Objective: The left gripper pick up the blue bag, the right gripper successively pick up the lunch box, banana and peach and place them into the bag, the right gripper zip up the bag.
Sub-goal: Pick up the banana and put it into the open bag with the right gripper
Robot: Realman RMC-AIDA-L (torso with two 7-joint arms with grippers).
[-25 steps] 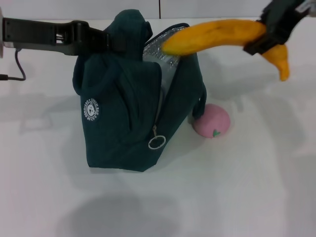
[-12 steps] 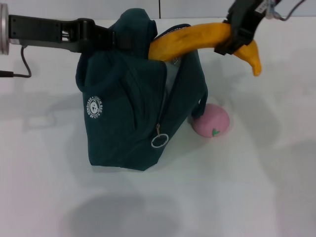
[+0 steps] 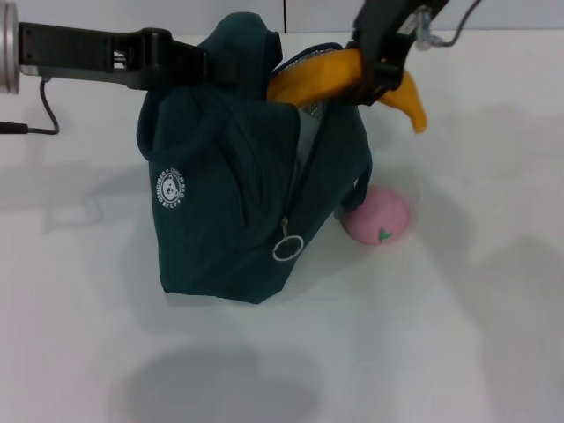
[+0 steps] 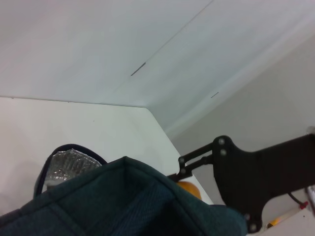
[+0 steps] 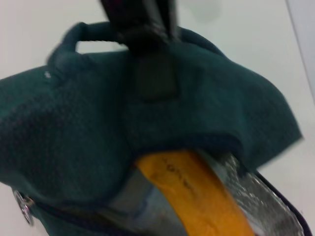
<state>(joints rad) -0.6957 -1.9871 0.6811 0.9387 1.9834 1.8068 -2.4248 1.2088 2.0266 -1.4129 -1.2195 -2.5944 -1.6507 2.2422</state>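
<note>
The blue bag [image 3: 238,194] stands on the white table, its top held up by my left gripper [image 3: 201,69], which is shut on the fabric at the top. My right gripper [image 3: 374,75] is shut on the banana [image 3: 308,79] and holds it above the bag's open mouth; one banana end lies inside the opening against the foil lining, the other end sticks out to the right. The right wrist view shows the banana [image 5: 192,191] entering the bag [image 5: 74,132]. The peach [image 3: 377,216] lies on the table against the bag's right side. The lunch box is out of view.
The bag's ring zipper pull [image 3: 287,249] hangs on its front edge. A black cable [image 3: 35,123] runs along the table at the far left. The white table [image 3: 458,335] spreads in front of and to the right of the bag.
My right gripper has moved left with the banana, bringing its free end from beside the opening into the bag's mouth. The bag and left gripper have barely shifted.
</note>
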